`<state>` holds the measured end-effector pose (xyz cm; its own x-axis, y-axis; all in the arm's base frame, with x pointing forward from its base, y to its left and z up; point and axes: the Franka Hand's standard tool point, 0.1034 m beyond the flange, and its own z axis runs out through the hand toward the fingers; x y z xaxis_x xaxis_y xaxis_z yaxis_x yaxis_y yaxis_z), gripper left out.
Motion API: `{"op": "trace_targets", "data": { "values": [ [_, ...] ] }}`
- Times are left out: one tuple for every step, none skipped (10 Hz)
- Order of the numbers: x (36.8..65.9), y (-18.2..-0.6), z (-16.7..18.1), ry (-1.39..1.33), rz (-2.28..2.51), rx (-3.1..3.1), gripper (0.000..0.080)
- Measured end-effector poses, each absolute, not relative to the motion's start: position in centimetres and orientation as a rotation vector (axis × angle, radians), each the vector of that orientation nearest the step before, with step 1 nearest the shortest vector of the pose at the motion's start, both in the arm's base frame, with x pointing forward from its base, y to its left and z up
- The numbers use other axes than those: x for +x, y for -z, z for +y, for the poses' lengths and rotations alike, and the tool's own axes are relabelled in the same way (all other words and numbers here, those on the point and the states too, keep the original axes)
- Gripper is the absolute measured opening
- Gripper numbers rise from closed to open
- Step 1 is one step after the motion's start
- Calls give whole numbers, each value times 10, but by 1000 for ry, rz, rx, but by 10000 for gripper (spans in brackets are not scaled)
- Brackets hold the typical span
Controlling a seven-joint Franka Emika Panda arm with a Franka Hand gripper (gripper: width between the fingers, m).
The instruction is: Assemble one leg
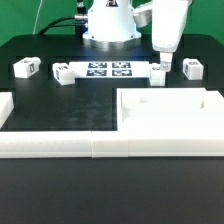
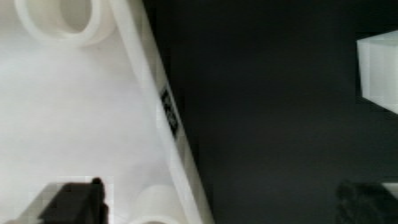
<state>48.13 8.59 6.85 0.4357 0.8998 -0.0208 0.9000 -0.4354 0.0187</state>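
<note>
White leg sits to the side of spread claw.

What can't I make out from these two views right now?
Exterior view: whether the gripper touches the leg beside it; too small, and the gripper covers the spot.
Wrist view: the white block is cut off by the picture's edge, no tag visible, so its identity is unclear.
Wrist view: the fingertips are dark, blurred, cut by the edge.

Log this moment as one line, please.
tool open | low by leg at marker board end | leg not gripped
</note>
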Motion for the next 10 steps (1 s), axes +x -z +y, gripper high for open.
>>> {"op": "trace_targets", "data": {
  "values": [
    [475,-66,87,-18,1415,2795,649],
    [466,-64,93,-3,1185,2910,649],
    [462,-64,101,1,1031,2976,649],
    [459,-63,107,6,836,3049,649],
    [452,-60,113,16,638,3106,649],
    [444,-58,121,33,451,3149,649],
    [443,-59,126,25,327,3173,649],
    [443,-58,127,27,276,3180,649],
    [443,-58,127,27,298,3178,649],
    [442,-58,127,29,301,3178,649]
  ]
}}
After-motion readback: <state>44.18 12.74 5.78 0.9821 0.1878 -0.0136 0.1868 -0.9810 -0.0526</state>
